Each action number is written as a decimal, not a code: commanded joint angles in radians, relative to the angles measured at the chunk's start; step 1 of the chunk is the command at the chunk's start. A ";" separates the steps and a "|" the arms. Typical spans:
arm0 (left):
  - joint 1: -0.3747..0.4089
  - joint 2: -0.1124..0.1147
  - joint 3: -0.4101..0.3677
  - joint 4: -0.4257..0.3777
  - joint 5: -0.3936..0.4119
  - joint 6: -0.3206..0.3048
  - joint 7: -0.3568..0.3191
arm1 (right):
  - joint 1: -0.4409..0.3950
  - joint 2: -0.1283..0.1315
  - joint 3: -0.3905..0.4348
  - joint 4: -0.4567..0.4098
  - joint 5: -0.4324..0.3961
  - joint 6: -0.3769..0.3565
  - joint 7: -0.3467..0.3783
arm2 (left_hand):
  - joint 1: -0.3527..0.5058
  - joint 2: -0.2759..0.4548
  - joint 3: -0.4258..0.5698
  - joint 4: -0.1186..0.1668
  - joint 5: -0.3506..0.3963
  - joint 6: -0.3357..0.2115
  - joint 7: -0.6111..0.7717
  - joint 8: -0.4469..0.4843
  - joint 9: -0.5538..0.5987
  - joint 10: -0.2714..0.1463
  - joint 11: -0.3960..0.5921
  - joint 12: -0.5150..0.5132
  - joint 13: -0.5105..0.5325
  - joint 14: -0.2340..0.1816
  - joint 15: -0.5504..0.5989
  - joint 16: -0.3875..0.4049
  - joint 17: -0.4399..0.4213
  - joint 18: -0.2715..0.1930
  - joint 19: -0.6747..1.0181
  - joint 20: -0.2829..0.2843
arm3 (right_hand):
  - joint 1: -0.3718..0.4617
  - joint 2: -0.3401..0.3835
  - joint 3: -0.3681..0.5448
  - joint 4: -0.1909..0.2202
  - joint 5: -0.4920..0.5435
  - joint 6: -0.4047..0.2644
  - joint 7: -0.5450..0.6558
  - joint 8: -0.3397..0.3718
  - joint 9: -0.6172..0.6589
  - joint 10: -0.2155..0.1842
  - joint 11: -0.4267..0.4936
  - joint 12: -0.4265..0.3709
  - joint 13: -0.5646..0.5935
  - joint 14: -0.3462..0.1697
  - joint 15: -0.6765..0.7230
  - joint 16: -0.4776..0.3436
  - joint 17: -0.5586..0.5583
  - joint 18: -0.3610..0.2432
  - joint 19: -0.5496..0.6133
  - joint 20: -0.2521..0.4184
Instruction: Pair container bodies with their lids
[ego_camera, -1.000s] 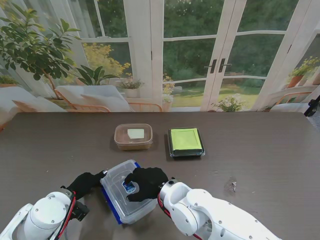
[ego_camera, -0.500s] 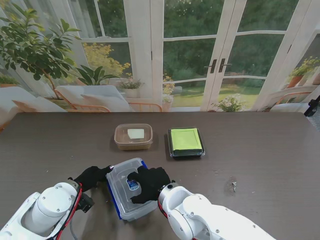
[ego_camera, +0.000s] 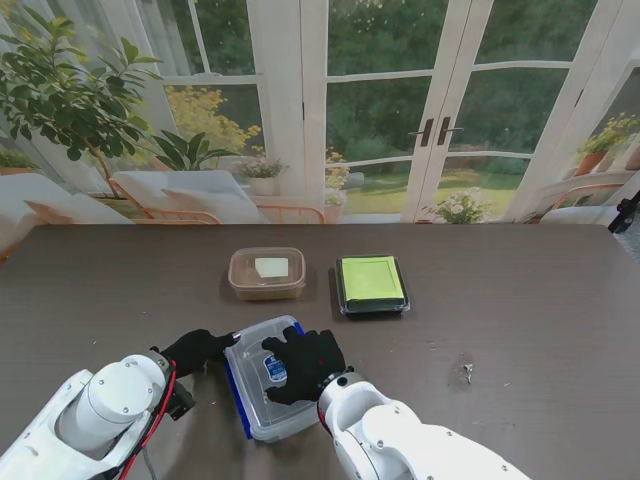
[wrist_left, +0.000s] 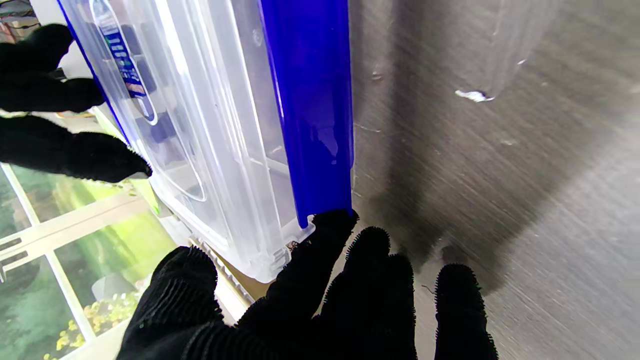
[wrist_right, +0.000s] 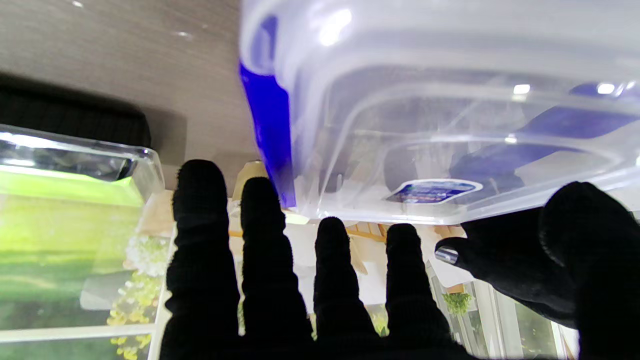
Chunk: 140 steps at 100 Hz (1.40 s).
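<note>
A clear plastic container (ego_camera: 262, 402) with a clear lid and blue side clips (wrist_left: 310, 100) lies near the table's front edge, in front of me. My right hand (ego_camera: 305, 362) lies flat on its lid, fingers spread, beside the small blue label (wrist_right: 432, 191). My left hand (ego_camera: 197, 350) is at the container's left far corner. Its fingertips (wrist_left: 330, 225) touch the end of the blue clip, with the thumb apart. Farther from me stand a brown container (ego_camera: 267, 273) with a clear lid and a black container (ego_camera: 372, 283) with a green top.
The dark wooden table (ego_camera: 520, 320) stretches to the right, with a small scrap (ego_camera: 466, 371) on it. The brown and black containers stand side by side just beyond the clear one. Glass doors and plants lie behind the table's far edge.
The clear container has slid to the right and turned, its long side now pointing more away from me. Both hands moved with it, the left one reaching farther forward.
</note>
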 joint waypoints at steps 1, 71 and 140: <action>0.043 -0.001 0.005 0.008 -0.002 0.015 -0.035 | -0.004 -0.011 -0.008 -0.007 -0.010 0.009 -0.004 | 0.026 0.012 -0.002 0.000 -0.002 -0.079 0.006 -0.004 0.013 0.060 -0.001 0.006 0.059 0.198 0.051 0.009 -0.002 0.020 -0.013 -0.001 | -0.028 0.008 -0.047 0.026 -0.043 0.012 -0.004 0.001 -0.036 0.027 -0.007 -0.010 -0.038 -0.035 -0.035 -0.021 -0.357 -0.002 0.005 0.015; 0.142 0.002 -0.030 -0.045 0.068 0.042 -0.017 | 0.051 -0.012 -0.082 0.024 0.028 0.012 0.045 | 0.033 0.009 -0.002 0.000 -0.070 -0.125 -0.032 -0.040 0.008 0.056 -0.003 0.008 0.054 0.193 0.059 0.008 -0.005 0.016 -0.004 -0.002 | -0.032 0.020 -0.017 0.024 -0.046 0.012 0.025 0.001 -0.040 0.028 -0.004 -0.018 -0.060 -0.056 -0.077 -0.044 -0.378 -0.013 -0.014 -0.001; 0.183 -0.007 -0.037 -0.070 0.031 0.069 0.013 | 0.040 0.001 -0.080 -0.004 0.025 0.014 0.083 | 0.032 0.010 -0.003 0.000 -0.060 -0.112 -0.023 -0.050 0.006 0.057 -0.003 0.008 0.052 0.193 0.062 0.006 -0.006 0.015 -0.003 -0.005 | -0.021 0.009 -0.018 0.020 -0.042 0.008 0.013 -0.004 -0.045 0.028 -0.007 -0.018 -0.057 -0.056 -0.065 -0.038 -0.378 -0.016 -0.013 0.000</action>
